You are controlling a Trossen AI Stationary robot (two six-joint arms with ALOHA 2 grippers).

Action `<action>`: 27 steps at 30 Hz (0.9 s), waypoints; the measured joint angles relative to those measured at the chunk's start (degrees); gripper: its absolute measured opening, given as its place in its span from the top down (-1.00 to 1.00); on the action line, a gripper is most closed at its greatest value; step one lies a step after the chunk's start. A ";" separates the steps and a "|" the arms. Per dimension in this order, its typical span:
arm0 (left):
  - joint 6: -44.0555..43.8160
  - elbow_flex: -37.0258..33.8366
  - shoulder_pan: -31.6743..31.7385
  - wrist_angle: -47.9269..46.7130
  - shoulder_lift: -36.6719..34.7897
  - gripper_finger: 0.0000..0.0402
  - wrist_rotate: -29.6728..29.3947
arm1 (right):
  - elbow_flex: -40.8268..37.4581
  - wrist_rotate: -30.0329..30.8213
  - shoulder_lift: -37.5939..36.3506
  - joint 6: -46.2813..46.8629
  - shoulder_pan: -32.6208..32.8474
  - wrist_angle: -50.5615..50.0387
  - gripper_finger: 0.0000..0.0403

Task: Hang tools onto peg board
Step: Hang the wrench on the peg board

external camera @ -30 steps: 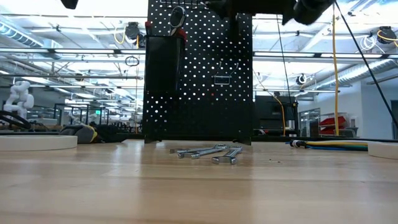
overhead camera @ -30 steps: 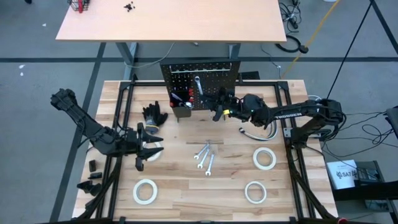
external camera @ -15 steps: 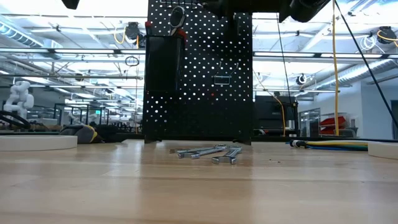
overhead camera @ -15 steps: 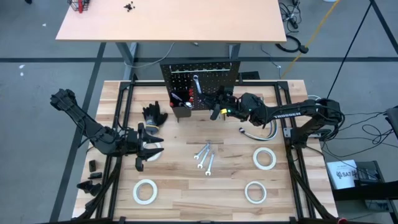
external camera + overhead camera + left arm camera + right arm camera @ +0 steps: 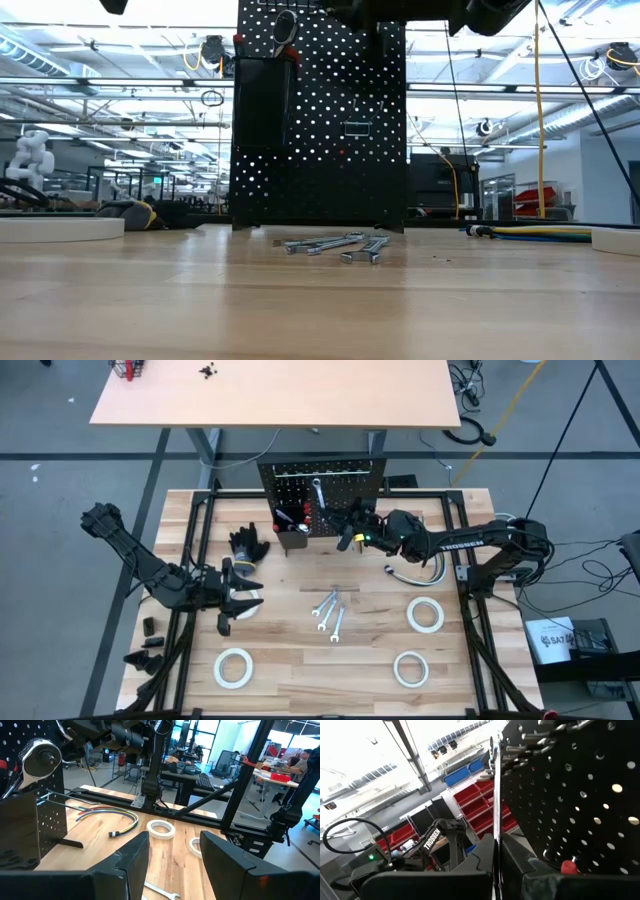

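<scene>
The black peg board [image 5: 322,495] stands at the table's far side. A silver ratchet [image 5: 316,494] and screwdrivers [image 5: 287,518] stand in its box bin. My right gripper [image 5: 348,530] is level in front of the board, shut on a slim silver wrench [image 5: 495,805]. Three more wrenches [image 5: 331,611] lie flat mid-table. Tape rolls lie flat at the right [image 5: 425,615], near right [image 5: 410,669] and near left [image 5: 232,667]. My left gripper [image 5: 233,607] waits open at the left by a fourth roll [image 5: 250,603]. My right gripper pinches the wrench between its two fingers, by the lower part of the shaft [image 5: 495,851]. The fingers reach level from the table's right toward the board. The wrench is lifted clear and stands upright, edge-on to the camera, its upper end [image 5: 492,747] beside the wire hooks.
Black gloves [image 5: 249,543] lie left of the bin. A curved cable [image 5: 408,572] lies right of the board. A black frame rail [image 5: 200,550] runs round the tabletop. Bare wood shows between the wrenches and the board.
My right gripper has barely moved with the wrench, staying at the same height. The left arm has not moved.
</scene>
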 joint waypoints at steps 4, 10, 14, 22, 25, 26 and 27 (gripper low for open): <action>-0.01 0.00 0.00 -0.48 0.00 0.11 0.00 | -0.02 0.19 0.00 0.13 0.00 -0.07 0.98; 0.00 0.00 0.00 -0.48 0.00 0.11 0.00 | -0.02 1.42 0.00 0.15 0.00 -0.17 0.98; -0.02 0.00 0.00 -0.71 0.00 0.11 0.00 | -0.02 1.69 0.00 0.92 0.00 -1.80 0.98; -0.04 0.00 0.00 -1.64 0.00 0.11 -0.02 | -0.04 4.08 -0.09 1.51 0.01 -4.30 0.97; -0.03 0.00 0.00 -1.64 0.00 0.11 -0.02 | -0.03 4.17 -0.09 1.45 -0.32 -5.07 0.97; -0.04 0.00 0.00 -1.66 0.00 0.11 -0.02 | 0.00 4.16 -0.11 1.40 -0.42 -5.56 0.96; -0.02 0.00 0.00 -1.64 0.00 0.11 -0.02 | 0.01 4.18 -0.12 1.31 -0.50 -6.02 0.95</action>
